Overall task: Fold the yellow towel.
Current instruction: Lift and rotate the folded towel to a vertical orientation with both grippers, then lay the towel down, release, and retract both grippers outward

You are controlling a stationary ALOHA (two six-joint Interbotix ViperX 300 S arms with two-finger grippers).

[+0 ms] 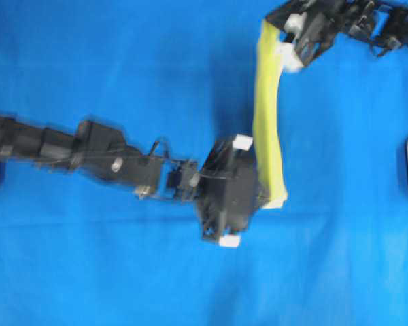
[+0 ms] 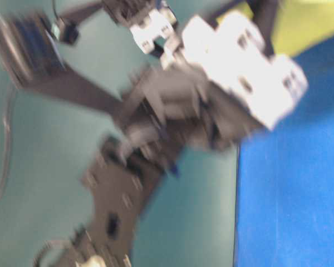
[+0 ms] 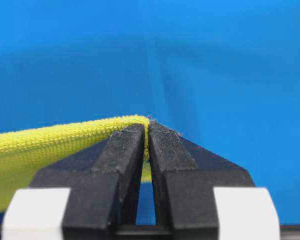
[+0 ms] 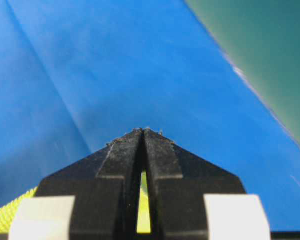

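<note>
- We saw the yellow towel (image 1: 267, 115) stretched as a narrow band from upper right to centre of the overhead frame, above the blue cloth (image 1: 122, 61).
- The left tool (image 3: 146, 131) pinched its lower end, the right tool (image 4: 143, 134) its upper end.
- The overhead and wrist views showed both pinches; the table-level view was blurred.

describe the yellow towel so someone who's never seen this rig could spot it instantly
A large blue cloth fills the overhead view. Right of centre, a narrow strip runs from the right gripper at the top edge down to the left gripper, each shut on one end. That strip is the yellow towel: bright yellow-green terry, the only bright yellow thing here.
</note>
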